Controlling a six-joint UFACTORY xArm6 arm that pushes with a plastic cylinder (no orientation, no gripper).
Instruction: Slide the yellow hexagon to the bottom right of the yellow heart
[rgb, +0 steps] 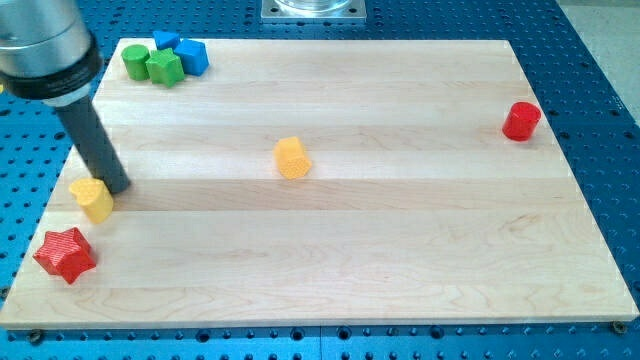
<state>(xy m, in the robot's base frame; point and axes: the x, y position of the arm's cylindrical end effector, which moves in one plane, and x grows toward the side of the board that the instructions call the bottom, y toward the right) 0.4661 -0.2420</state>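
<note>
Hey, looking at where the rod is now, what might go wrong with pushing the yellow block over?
My tip sits at the upper right edge of the left yellow block, so a push from here would likely drive it toward the board's left edge, away from the other yellow block.
The red star lies just below; a downward push may bump it.
The two yellow shapes look alike, so I could mistake which is the hexagon.

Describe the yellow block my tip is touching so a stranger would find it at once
Start at the wooden board's edge on the view's left, about halfway down. There the dark rod ends with my tip against the upper right of a yellow block. A red star lies just below; the other yellow block sits alone mid-board.
</note>
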